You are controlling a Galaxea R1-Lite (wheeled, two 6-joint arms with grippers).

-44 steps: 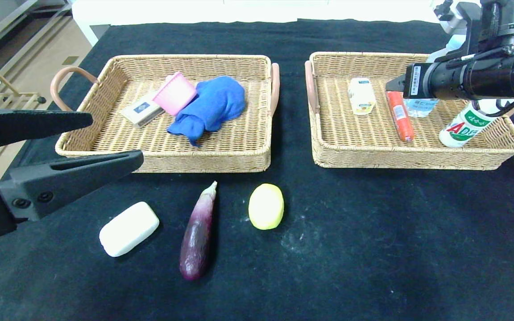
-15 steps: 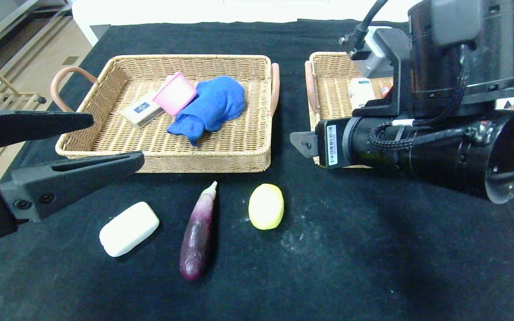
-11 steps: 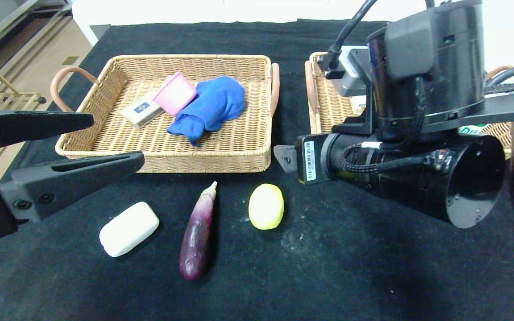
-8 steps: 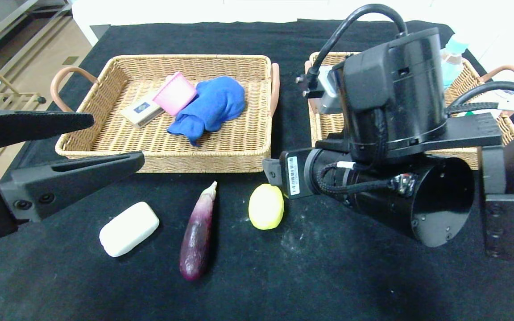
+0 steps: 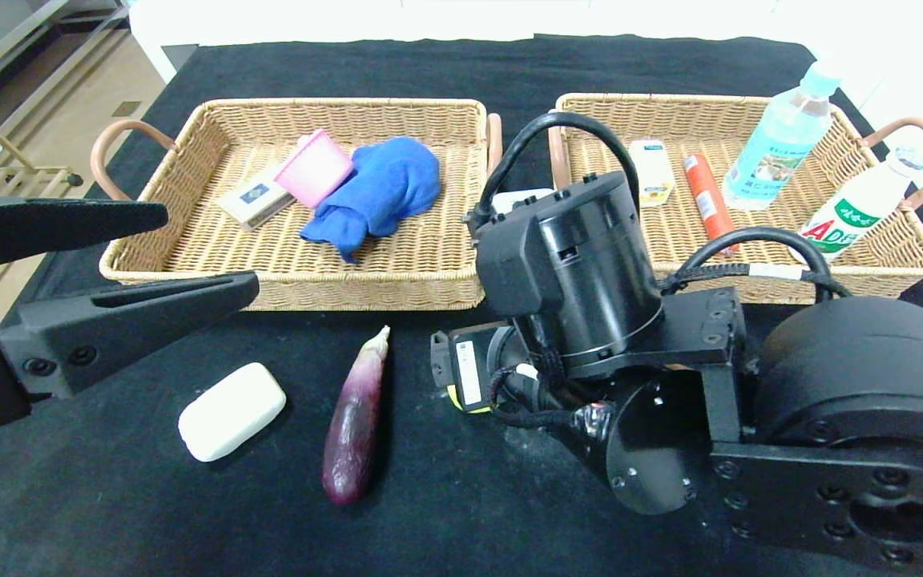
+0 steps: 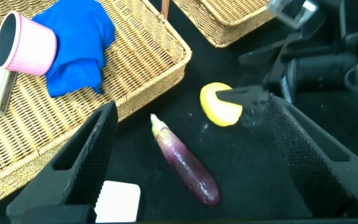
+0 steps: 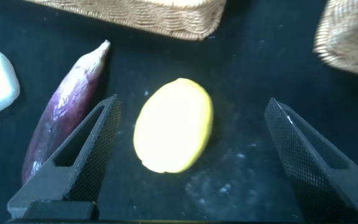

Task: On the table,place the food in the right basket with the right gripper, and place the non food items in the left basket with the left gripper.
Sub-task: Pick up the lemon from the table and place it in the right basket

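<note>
Hanging at the left edge of the head frame, the left gripper [image 5: 189,252] is parked with its two long black fingers spread wide and nothing between them. Just behind its tips, in the upper left, the left basket [image 5: 189,232] holds a small flat box [image 5: 254,196], a pink cup [image 5: 314,168] on its side and a bunched blue cloth [image 5: 377,192]. Below it, at lower left on the black table [image 5: 189,513], the white soap-like bar [image 5: 231,411] lies alone on the cloth. Just to its right the purple aubergine [image 5: 356,417] lies lengthwise, stem end toward the baskets.

At the centre of the frame the right arm reaches in low, its wrist covering nearly all of the yellow fruit [image 5: 455,394]. In the right wrist view the right gripper [image 7: 194,155] has its fingers wide apart on either side of the fruit [image 7: 174,124], touching neither flank, with the aubergine [image 7: 64,109] just outside one finger. The left wrist view shows one fingertip of that gripper [image 6: 244,96] across the top of the fruit [image 6: 219,107].

In the upper right, the right basket [image 5: 750,284] holds a small white carton [image 5: 651,170], an orange-red sausage [image 5: 706,196], a clear water bottle [image 5: 782,144] standing upright and a white drink bottle [image 5: 858,208] leaning on the rim.
</note>
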